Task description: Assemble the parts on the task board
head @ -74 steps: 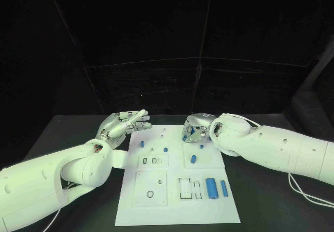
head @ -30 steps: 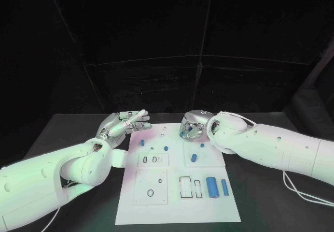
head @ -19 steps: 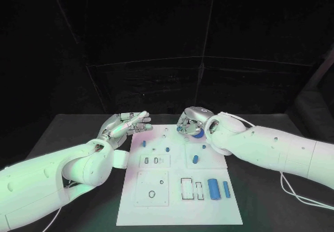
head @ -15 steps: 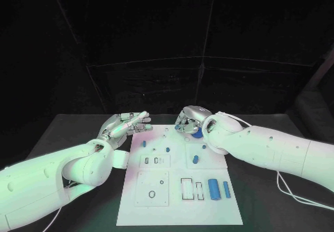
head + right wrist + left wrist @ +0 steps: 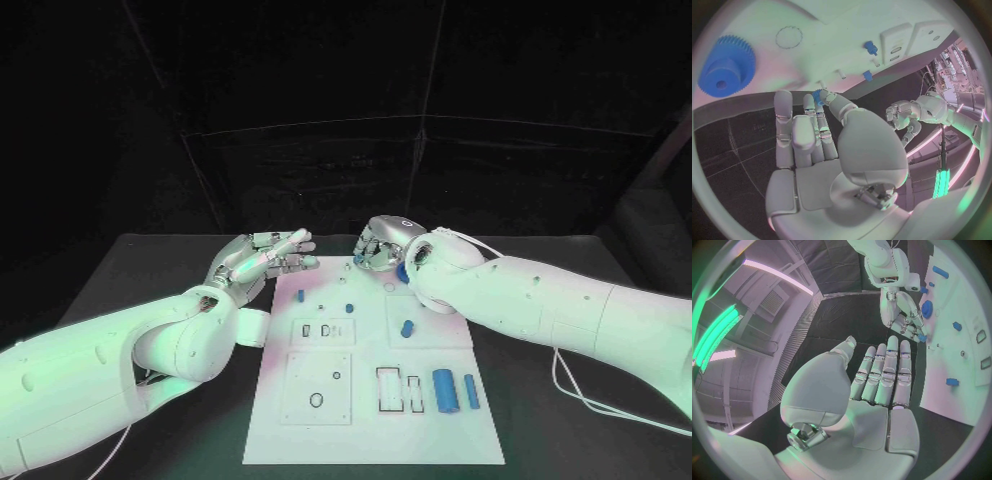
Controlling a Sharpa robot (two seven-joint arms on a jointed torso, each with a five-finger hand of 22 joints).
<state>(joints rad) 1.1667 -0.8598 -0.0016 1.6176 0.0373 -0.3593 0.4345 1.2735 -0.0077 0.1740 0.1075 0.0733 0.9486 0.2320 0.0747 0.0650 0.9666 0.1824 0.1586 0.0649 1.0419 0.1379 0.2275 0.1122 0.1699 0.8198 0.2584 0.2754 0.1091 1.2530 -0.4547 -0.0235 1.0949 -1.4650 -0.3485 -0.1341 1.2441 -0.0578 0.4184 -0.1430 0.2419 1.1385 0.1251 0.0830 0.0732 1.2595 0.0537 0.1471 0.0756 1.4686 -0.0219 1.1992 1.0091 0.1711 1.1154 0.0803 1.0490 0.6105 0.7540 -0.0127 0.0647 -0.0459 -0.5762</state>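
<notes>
right hand (image 5: 381, 249) up at the board's (image 5: 361, 420) far edge, pinching a small blue part (image 5: 819, 95) in its fingertips, blue gear (image 5: 724, 65) lying flat on the board just beside it, left hand (image 5: 263, 258) hovering off the board's far-left corner, fingers straight and apart, holding nothing

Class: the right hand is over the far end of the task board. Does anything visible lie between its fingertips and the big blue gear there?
Nothing visible does. In the right wrist view, only bare white task board separates the right hand from the blue gear. A small blue part sits at its fingertips, away from that gap.
</notes>
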